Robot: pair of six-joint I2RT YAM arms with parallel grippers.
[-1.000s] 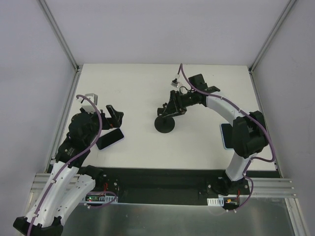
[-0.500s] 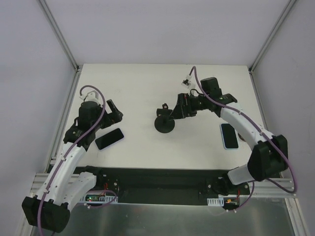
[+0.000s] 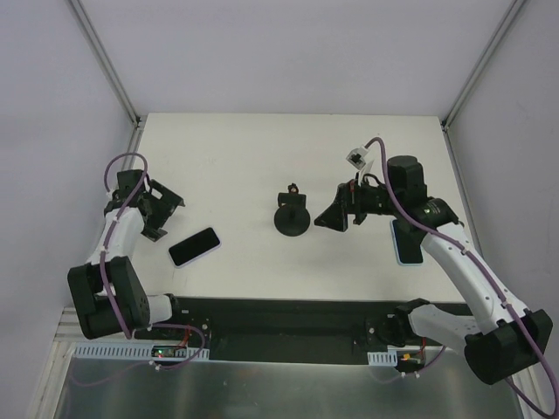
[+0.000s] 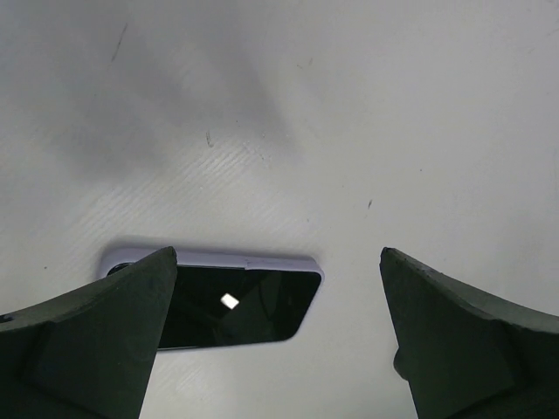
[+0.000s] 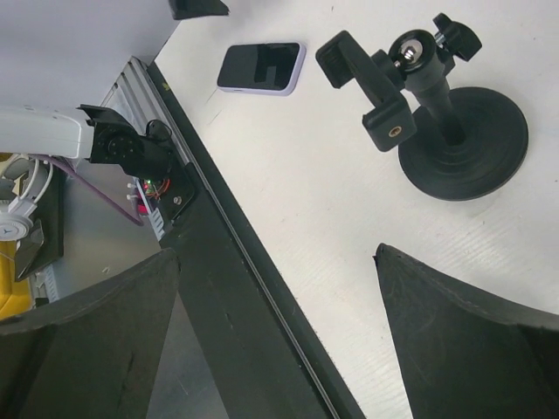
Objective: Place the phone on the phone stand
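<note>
The phone stand [image 3: 291, 216] is black, with a round disc base, a ball joint and a clamp on top [image 5: 445, 122], and it stands mid-table with nothing on it. A phone [image 3: 193, 247] with a dark screen and a lilac case lies flat at the front left [image 4: 231, 305] [image 5: 262, 67]. My left gripper [image 3: 168, 216] hovers open just left of that phone and holds nothing [image 4: 275, 257]. My right gripper [image 3: 335, 210] is open and empty, a short way right of the stand and not touching it [image 5: 275, 255].
A second phone [image 3: 406, 243] in a light blue case lies at the right, partly under my right arm. The black rail [image 5: 253, 262] runs along the table's near edge. Grey walls close in the back and both sides.
My right gripper has opened and pulled back to the right, away from the stand's clamp. My left arm has swung left and down beside the lilac phone. Neither phone has moved.
</note>
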